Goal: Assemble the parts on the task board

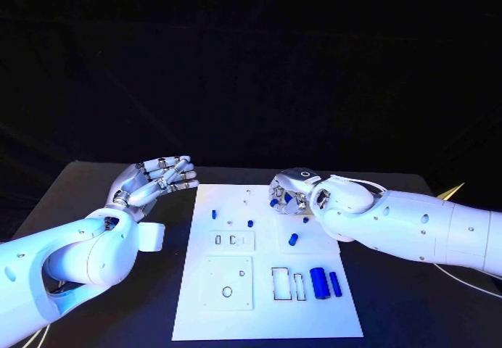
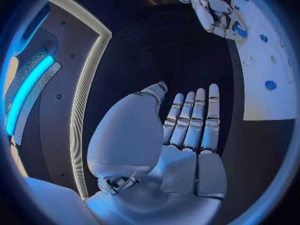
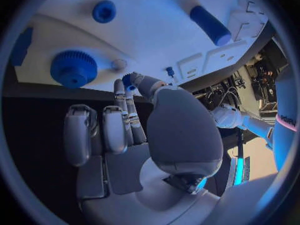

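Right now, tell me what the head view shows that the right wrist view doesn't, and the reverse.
Head view alone: two blue cylinders lying near the board's near end. Right wrist view alone: a blue gear on the board. Both share the board, the left hand and the right hand, a small blue part at its fingertips.

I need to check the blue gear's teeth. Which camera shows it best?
The right wrist view: the blue gear is large there, teeth visible along its rim. The head view hides that spot behind the right hand; I can't pick it out in the left wrist view.
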Controlling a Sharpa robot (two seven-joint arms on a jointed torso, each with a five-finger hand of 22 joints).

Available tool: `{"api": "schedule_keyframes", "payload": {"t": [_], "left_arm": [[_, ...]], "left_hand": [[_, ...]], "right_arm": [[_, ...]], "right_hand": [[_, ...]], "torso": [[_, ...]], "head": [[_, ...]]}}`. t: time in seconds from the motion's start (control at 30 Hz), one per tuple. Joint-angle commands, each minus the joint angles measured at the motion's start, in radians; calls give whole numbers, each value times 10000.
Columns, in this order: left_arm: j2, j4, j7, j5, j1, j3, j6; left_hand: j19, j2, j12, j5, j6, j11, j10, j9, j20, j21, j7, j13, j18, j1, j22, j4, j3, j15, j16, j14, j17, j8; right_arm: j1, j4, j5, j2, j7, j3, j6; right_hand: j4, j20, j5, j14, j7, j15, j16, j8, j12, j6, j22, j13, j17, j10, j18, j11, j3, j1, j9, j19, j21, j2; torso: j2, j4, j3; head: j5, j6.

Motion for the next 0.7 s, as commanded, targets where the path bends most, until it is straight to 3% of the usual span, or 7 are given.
{"api": "schedule_keyframes", "payload": {"t": [0.03, 0.3, 0.47, 0.7], "left_arm": [[5, -17, 9, -56, 21, 10, 210], [12, -49, -29, -56, 35, 10, 227], [37, -48, -37, -56, 40, 10, 238], [68, -49, -44, -56, 45, 10, 245]], "left_hand": [[49, -66, -54, -65, 13, -1, 26, 6, 5, 51, 329, -7, 125, 12, 9, -20, 69, -15, 15, 46, 21, 20], [50, -68, -64, -68, 1, 4, 15, 3, 4, 56, 332, -9, 123, 25, 10, -34, 82, -11, 6, 37, 27, 13], [50, -68, -64, -68, 1, 4, 15, 3, 4, 56, 332, -9, 123, 25, 10, -34, 82, -11, 6, 37, 27, 13], [50, -69, -67, -71, -3, 6, 10, 2, 4, 58, 335, -10, 122, 28, 10, -37, 88, -9, 0, 30, 30, 10]], "right_arm": [[55, 136, -16, 22, -360, 34, -531], [128, -165, -22, 426, -674, 63, -851], [139, -581, -69, 848, -806, 69, -992], [136, -1022, -121, 1336, -769, 73, -1116]], "right_hand": [[-14, -66, 15, 450, -55, -59, 59, 114, 23, 119, 113, 25, -10, 70, -172, -9, 32, 43, 333, 31, 42, 147], [-6, -73, 0, 448, -61, -63, 63, 144, 11, 100, 131, 37, -20, 78, -175, -12, 28, -1, 389, 32, 52, 148], [6, -74, 1, 451, -50, -60, 78, 146, -11, 52, 176, 41, -7, 58, -184, -5, 25, -44, 423, 46, 80, 134], [-10, -74, 29, 454, -47, -60, 91, 154, -26, 26, 195, 45, 7, 48, -187, -5, 48, -36, 452, 51, 91, 144]], "torso": [[21, 0, -9], [49, 48, -26], [62, 56, -31], [85, 115, -45]], "head": [[-23, 59], [-58, 93], [-38, 117], [-26, 89]]}}
